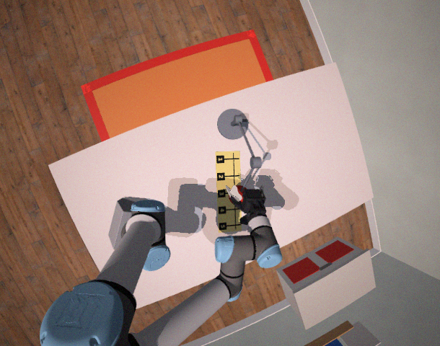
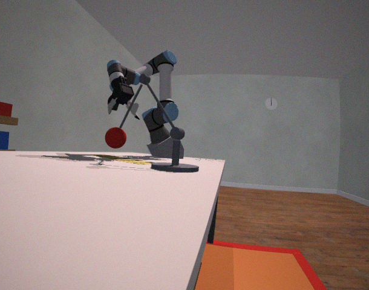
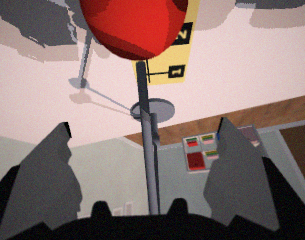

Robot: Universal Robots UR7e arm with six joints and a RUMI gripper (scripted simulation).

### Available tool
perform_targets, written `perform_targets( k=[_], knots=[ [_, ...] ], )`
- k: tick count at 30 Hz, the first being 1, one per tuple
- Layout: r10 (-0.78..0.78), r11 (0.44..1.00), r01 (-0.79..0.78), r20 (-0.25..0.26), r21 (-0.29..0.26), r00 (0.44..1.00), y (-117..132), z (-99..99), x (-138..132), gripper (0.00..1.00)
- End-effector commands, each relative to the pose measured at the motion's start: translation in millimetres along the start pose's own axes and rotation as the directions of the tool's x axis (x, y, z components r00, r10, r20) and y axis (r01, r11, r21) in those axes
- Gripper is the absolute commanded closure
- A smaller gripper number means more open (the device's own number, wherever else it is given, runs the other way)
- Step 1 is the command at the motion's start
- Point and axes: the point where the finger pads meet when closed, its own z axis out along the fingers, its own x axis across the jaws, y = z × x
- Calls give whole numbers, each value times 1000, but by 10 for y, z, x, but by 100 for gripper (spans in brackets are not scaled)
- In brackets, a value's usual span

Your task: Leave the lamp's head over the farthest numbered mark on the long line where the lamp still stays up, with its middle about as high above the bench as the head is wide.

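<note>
Nearest the arm's edge of the bench point(image 1: 146, 156), we see our end effector point(image 2: 123, 109) spread wide and grasping nothing, its two fingers straddling the lamp's thin grey rod point(image 3: 151, 170) without touching it. Below it hangs the lamp's red head point(image 2: 115, 137), clear of the bench, beside the middle of the yellow numbered strip point(image 1: 227, 167). Farther toward the orange-mat edge, the lamp's round grey base point(image 1: 226, 128) sits on the bench.
</note>
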Motion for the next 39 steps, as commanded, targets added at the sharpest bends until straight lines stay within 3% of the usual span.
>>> perform_targets(
  k=[1, 15, 17, 32, 39],
  knots=[
    [-1, 1000, 1, 1, 0, 1000, -1, -46, -5, 0],
    [-1, 1000, 1, 1, 0, 1000, -49, -651, -23, 0],
    [-1, 1000, 1, 1, 0, 1000, -49, -651, -23, 0],
    [34, 998, -35, 20, 45, 999, -50, -1171, -34, 0],
    [45, 997, -46, 25, 62, 999, -67, -1213, -37, 0]
  ],
)
